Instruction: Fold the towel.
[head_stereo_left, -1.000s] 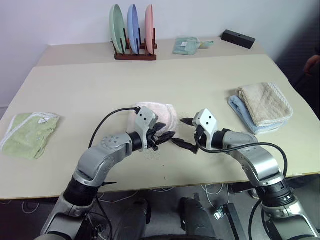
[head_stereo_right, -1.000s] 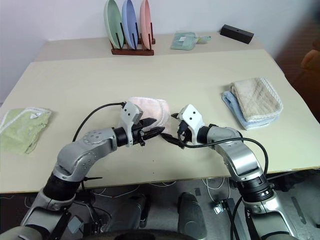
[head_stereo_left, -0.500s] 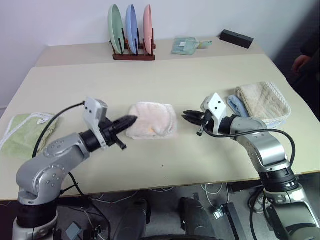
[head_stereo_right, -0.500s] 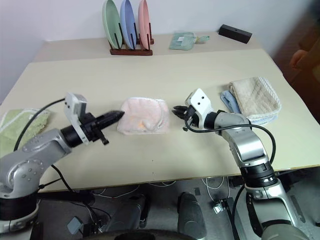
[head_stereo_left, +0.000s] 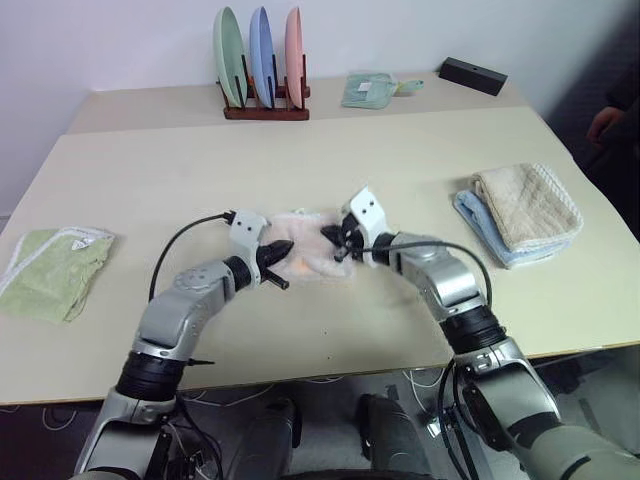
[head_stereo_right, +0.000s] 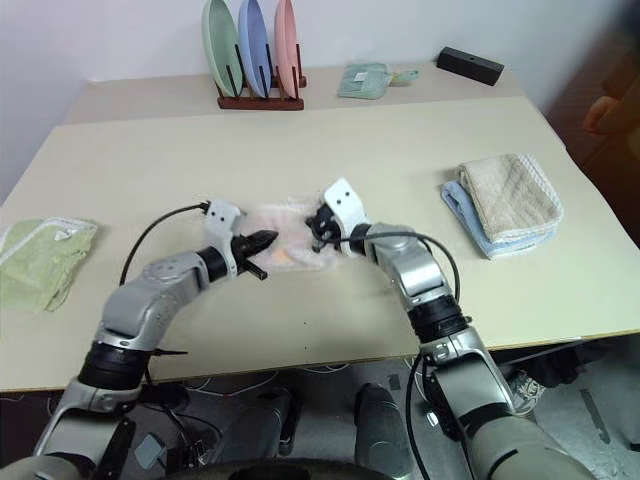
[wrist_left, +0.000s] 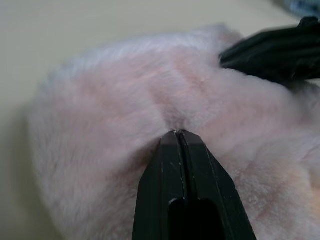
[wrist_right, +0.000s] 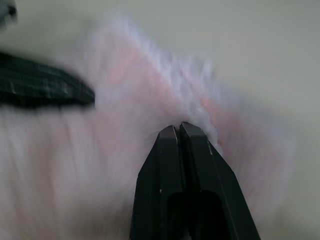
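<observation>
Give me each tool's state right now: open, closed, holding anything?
Left tool: closed, tips pressed into the pink towel; whether cloth is pinched cannot be told.
Right tool: closed, tips against the same towel; a grip cannot be told.

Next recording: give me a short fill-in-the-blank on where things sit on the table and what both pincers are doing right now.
1. Both the left pincer and the right pincer press against the ____ towel mid-table.
2. The fingers of both pincers are ____.
3. The beige towel lies on top of a ____ towel.
4. The wooden rack holds ____ upright plates.

Missing words: pink; shut; blue; three
</observation>
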